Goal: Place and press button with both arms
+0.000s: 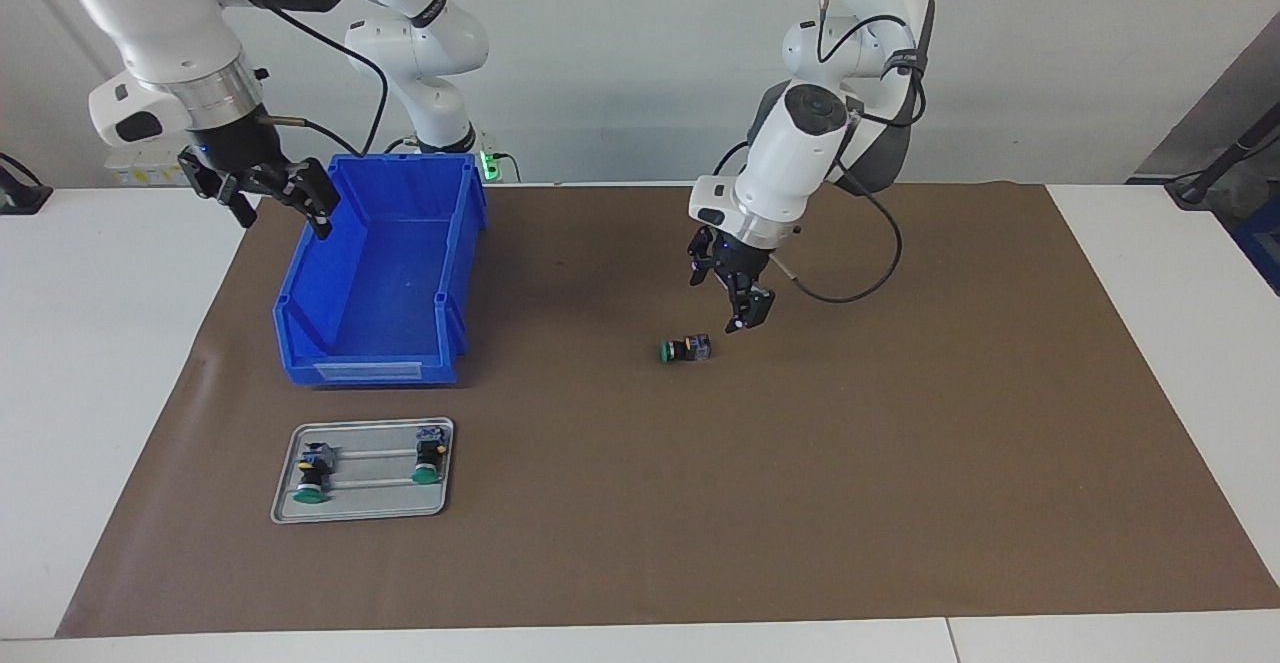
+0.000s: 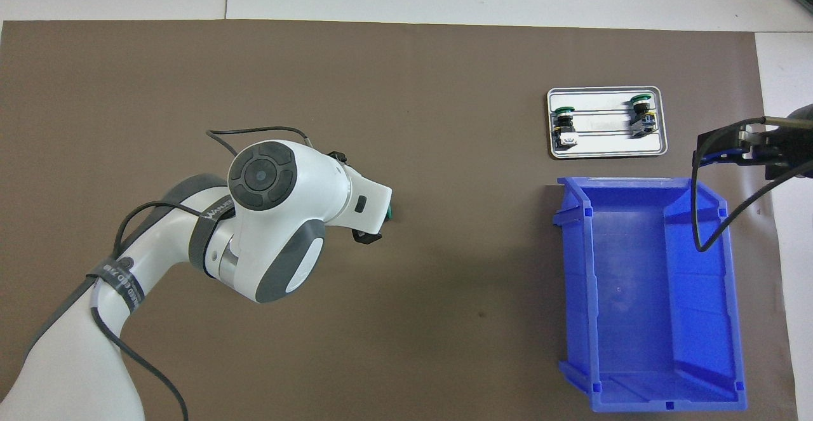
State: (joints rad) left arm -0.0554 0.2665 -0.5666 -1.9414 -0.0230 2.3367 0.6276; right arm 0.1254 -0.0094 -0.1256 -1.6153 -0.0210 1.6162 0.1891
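Two white robot arms work at a table covered by a brown mat [image 1: 900,463]; a loose button [image 1: 684,349] lies on its side near the middle of the mat, green cap pointing toward the right arm's end of the table; in the overhead view only a sliver of green shows at the edge of the left arm's wrist, which covers the rest.

The left gripper [image 1: 733,295] hangs just above the button, a little nearer the robots, fingers spread and holding nothing; it does not touch the button.

The right gripper [image 1: 268,199] waits in the air over the blue bin [image 1: 370,288], at its rim on the right arm's side, fingers also spread and empty; the bin looks empty.

Farther from the robots than the bin sits a metal tray [image 1: 363,513] with two more green-capped buttons [image 1: 312,473] lying in it.

The step in hand appears to be the pick-up of the loose button; the next move likely calls for the left gripper to drop lower, straddle the short black body, and pinch it without rolling it away.
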